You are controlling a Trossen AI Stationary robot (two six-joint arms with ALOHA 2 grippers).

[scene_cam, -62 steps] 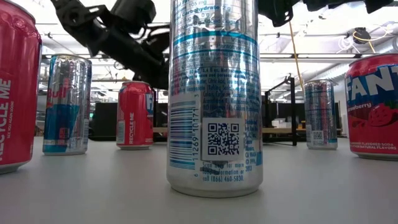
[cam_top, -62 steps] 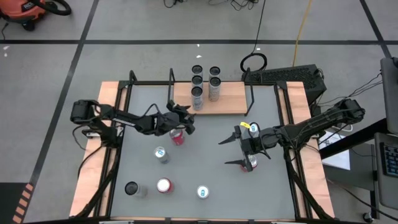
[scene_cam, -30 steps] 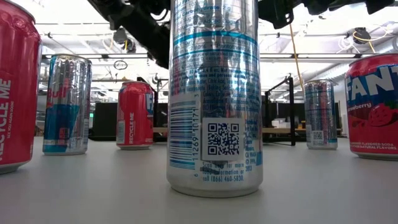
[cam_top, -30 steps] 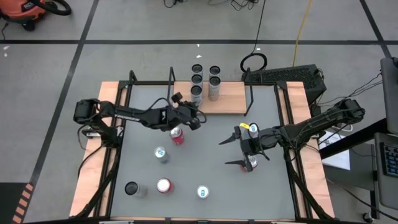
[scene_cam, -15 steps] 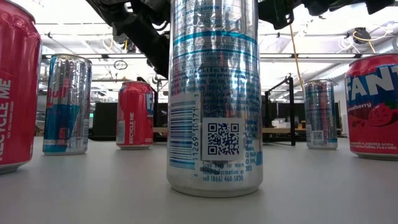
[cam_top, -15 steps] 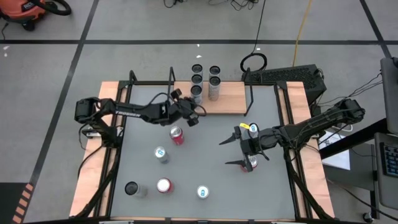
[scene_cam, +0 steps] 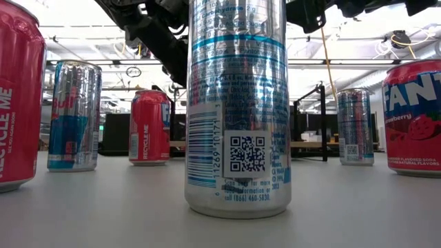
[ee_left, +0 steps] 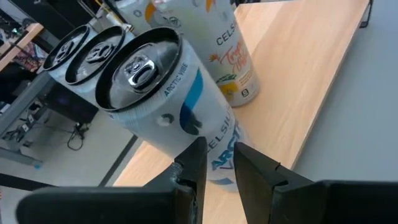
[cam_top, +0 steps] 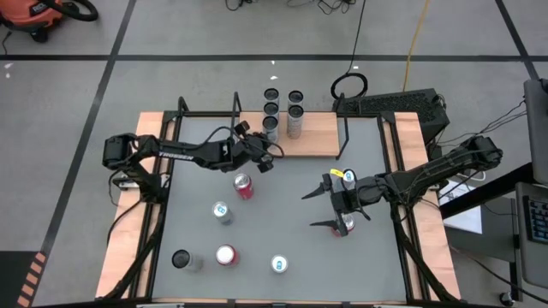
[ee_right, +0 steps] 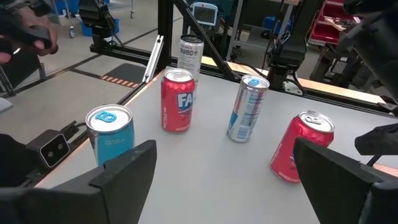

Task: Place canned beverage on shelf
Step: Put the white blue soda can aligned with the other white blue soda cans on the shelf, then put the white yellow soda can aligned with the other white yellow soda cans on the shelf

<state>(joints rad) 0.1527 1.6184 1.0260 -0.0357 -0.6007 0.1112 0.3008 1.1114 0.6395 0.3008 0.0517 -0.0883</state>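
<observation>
Two left jaws almost closed, only a thin gap, gripping nothing, just in front of a white can (ee_left: pixel 168 106) standing on the shelf (cam_top: pixel 321 134) at the far edge of the table (cam_top: pixel 282 210). Right jaws wide apart, empty, near the right edge beside a red can (cam_top: pixel 345 225).
</observation>
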